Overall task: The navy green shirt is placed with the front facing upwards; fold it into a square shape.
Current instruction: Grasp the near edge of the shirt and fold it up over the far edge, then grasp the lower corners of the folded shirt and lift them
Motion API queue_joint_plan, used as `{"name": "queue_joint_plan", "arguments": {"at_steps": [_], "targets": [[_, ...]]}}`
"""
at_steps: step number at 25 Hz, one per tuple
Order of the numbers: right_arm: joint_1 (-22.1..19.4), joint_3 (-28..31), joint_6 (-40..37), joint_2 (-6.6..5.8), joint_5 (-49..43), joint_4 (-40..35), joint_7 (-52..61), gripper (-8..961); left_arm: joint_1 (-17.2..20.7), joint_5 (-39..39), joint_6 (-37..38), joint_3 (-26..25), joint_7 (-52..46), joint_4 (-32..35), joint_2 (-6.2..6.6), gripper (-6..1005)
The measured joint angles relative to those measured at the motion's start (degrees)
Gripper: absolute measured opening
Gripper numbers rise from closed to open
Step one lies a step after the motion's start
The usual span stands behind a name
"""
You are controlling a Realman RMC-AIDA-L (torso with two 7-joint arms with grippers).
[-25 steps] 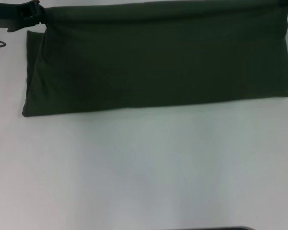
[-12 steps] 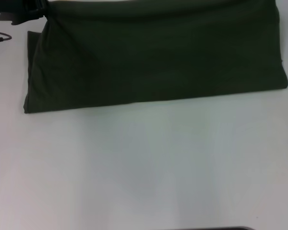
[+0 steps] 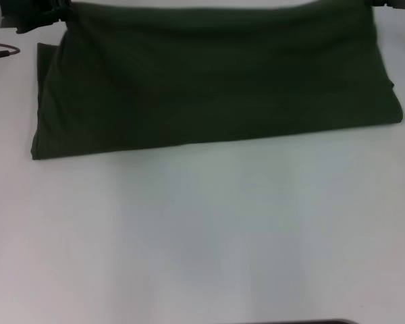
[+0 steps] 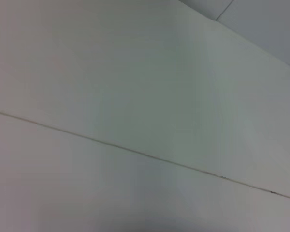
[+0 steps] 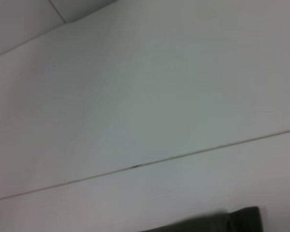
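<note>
Since 1.0 s ago, left gripper (image 3: 54, 12) has shifted up and slightly right in head view; shirt's right edge has pulled inward, away from frame edge. Left gripper pinches far-left corner of the navy green shirt (image 3: 216, 81), lifting it. Right gripper (image 3: 386, 4) shows only as a sliver at top-right, at shirt's far-right corner; finger state: cannot tell. Shirt is folded lengthwise into a wide band, far edge raised, near fold resting on white table (image 3: 202, 236). A lower layer sticks out at left. Cable (image 3: 1, 51) lies near left gripper. Right wrist view: dark cloth edge only.
</note>
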Motion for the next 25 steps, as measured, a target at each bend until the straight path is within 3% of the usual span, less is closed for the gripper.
{"name": "queue_joint_plan", "arguments": {"at_steps": [3, 8, 13, 18, 22, 25], "targets": [[0.0, 0.2, 1.2, -0.3, 0.0, 0.1, 0.2, 56, 0.1, 0.0, -0.2, 0.2, -0.5, -0.2, -0.05, 97], [0.5, 0.3, 2.9, -0.96, 0.2, -0.3, 0.2, 293, 0.1, 0.0, -0.4, 0.3, -0.9, -0.8, -0.09, 277], [0.8, 0.2, 0.9, -2.42, 0.2, -0.3, 0.7, 376, 0.9, 0.0, 0.0, 0.3, -1.9, -0.8, 0.21, 385], [0.7, 0.0, -3.5, -2.98, 0.1, -0.8, 0.3, 468, 1.2, 0.0, 2.2, 0.2, -2.0, -0.4, 0.4, 493], [0.0, 0.2, -5.7, -3.04, 0.2, -0.9, -0.8, 552, 1.4, 0.0, 3.4, 0.0, -2.0, -0.3, 0.5, 494], [-0.6, 0.6, -7.5, -3.2, 0.3, -1.2, -1.2, 692, 1.4, 0.0, 4.8, 0.0, -2.0, -0.2, 0.6, 493]]}}
